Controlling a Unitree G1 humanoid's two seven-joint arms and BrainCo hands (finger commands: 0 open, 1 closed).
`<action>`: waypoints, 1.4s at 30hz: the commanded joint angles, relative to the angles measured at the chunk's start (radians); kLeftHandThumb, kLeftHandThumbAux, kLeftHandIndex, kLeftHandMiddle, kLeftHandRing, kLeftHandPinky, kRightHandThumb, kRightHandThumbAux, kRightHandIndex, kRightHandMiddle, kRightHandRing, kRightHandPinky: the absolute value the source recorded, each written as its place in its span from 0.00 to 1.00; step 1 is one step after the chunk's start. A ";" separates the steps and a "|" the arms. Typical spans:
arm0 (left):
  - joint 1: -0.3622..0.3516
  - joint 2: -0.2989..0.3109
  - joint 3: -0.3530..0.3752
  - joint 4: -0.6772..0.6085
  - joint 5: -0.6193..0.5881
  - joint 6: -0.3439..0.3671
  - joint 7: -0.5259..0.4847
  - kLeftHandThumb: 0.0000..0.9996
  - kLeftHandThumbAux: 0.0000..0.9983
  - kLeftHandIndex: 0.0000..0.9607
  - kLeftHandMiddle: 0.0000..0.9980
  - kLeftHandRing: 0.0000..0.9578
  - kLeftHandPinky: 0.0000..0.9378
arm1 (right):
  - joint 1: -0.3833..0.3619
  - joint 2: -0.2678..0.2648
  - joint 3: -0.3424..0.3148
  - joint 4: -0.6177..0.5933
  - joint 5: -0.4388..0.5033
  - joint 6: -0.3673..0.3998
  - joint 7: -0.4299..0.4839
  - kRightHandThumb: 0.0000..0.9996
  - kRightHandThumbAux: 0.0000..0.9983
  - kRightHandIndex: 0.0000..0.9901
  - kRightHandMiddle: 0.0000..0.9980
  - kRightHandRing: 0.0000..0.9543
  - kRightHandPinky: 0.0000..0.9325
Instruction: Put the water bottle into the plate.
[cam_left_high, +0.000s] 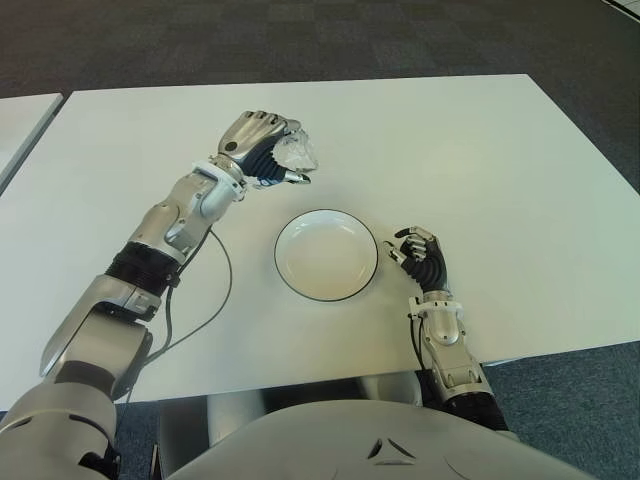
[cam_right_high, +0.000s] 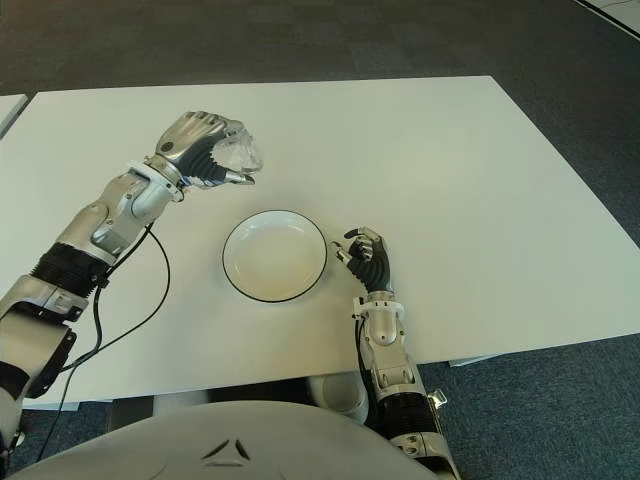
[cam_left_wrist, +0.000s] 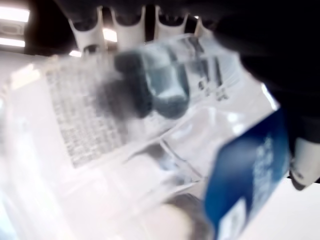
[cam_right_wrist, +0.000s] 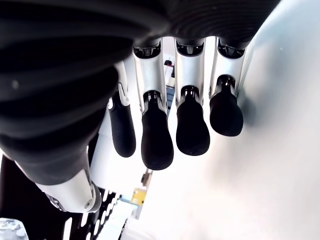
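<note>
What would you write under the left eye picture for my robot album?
Left hand grips a water bottle beyond the empty plate; right hand beside it.

The right hand (cam_right_wrist: 165, 100) hangs close over the white bench (cam_right_wrist: 270, 165), its four dark-tipped fingers (cam_right_wrist: 156, 135) loosely bent and holding nothing.

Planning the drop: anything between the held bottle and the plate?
Nothing visible. The left hand grips the water bottle beyond the plate, with only bare table between. The right hand shows right of the plate, off that path.
</note>
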 joint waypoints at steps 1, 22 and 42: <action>0.014 -0.021 -0.018 -0.029 0.029 -0.026 -0.023 0.85 0.67 0.42 0.55 0.90 0.91 | 0.010 0.001 -0.005 0.012 0.009 0.011 0.002 0.71 0.73 0.44 0.74 0.77 0.78; 0.041 -0.077 -0.166 0.022 0.195 -0.143 -0.030 0.85 0.67 0.42 0.56 0.89 0.93 | 0.022 -0.002 -0.005 -0.008 0.009 0.007 0.001 0.71 0.73 0.44 0.74 0.76 0.77; 0.069 -0.158 -0.336 0.272 0.359 -0.251 0.217 0.85 0.67 0.42 0.56 0.91 0.94 | 0.030 -0.001 -0.005 -0.017 0.014 0.009 0.008 0.71 0.73 0.44 0.73 0.77 0.78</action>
